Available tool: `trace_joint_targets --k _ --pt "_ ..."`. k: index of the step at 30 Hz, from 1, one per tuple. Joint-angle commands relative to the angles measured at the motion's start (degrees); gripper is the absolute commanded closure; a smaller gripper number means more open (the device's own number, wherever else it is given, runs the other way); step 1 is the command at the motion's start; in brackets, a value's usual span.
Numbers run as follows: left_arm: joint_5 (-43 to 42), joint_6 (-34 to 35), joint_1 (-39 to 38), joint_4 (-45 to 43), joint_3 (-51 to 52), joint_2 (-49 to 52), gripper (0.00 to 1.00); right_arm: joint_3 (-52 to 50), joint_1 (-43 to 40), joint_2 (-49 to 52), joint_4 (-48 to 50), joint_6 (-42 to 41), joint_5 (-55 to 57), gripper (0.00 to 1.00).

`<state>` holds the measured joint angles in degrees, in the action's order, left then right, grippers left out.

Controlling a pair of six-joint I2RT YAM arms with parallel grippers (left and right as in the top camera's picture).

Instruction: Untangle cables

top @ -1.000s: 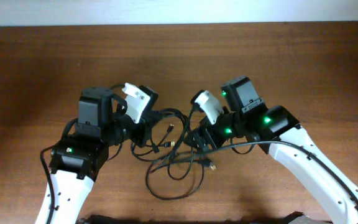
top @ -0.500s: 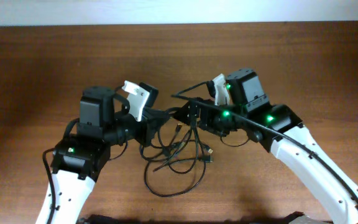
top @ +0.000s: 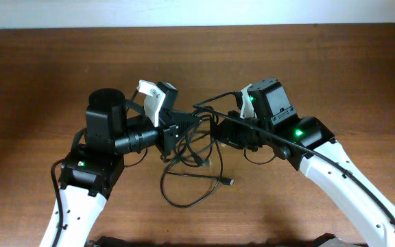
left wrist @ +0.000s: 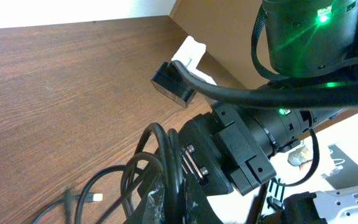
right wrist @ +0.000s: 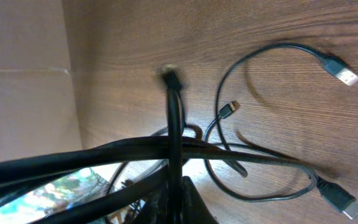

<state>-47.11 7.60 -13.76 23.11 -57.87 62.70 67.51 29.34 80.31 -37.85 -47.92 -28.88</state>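
The cables (top: 187, 189) are thin black cords, tangled together. Part of the tangle hangs between the two grippers and part lies in a loop on the table, with a small plug (top: 229, 182) at its right. My left gripper (top: 182, 130) is shut on a bunch of cable strands (left wrist: 166, 155); its fingers (left wrist: 194, 199) pinch them at the bottom of the left wrist view. Close to its right, my right gripper (top: 214, 132) is shut on one cable (right wrist: 174, 124), which runs straight up from the fingers (right wrist: 191, 202). Several plugs (right wrist: 347, 76) lie on the wood below.
The wooden table (top: 321, 62) stretches out behind and to both sides of the arms. The thicker black arm wire (top: 300, 145) runs along the right arm, and another crosses the right wrist view (right wrist: 73, 162). The two wrists sit very close together.
The right gripper has gone from open to shut on a cable strand. The left wrist has turned and lifted slightly, and the loop on the table has shifted.
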Motion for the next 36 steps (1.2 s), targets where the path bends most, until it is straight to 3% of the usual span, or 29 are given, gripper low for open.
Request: trace_joint_targets --k 1,4,6,7,13,24,29,36 --pt "-0.48 0.74 -0.33 -0.42 -0.70 -0.57 1.00 0.11 0.26 0.11 0.13 0.50 0.26 0.96" --pt "6.32 2.67 -0.33 -0.24 -0.70 -0.57 1.00 0.11 0.20 0.09 0.13 0.98 0.07 0.96" --pt "16.20 13.05 0.22 0.50 -0.70 -0.57 1.00 0.11 -0.20 -0.26 0.15 1.66 0.04 0.96" --pt "16.96 13.62 1.95 0.87 -0.70 -0.57 1.00 0.13 -1.88 -1.22 0.09 3.45 -0.07 0.96" --pt "16.96 13.60 14.80 8.31 -0.70 -0.57 1.00 0.13 -21.24 -10.45 -2.47 7.26 -5.09 0.96" --pt "16.96 13.64 30.47 11.76 -0.68 -0.57 1.00 0.13 -48.83 -11.47 -12.28 17.18 -10.56 0.96" --pt "16.96 13.64 33.70 12.39 -0.68 -0.57 1.00 0.11 -54.29 -11.47 -15.45 19.26 -10.56 0.96" --pt "16.94 14.08 36.72 12.59 -0.68 -0.57 1.00 0.11 -54.93 -11.43 -16.46 20.74 -9.66 0.95"
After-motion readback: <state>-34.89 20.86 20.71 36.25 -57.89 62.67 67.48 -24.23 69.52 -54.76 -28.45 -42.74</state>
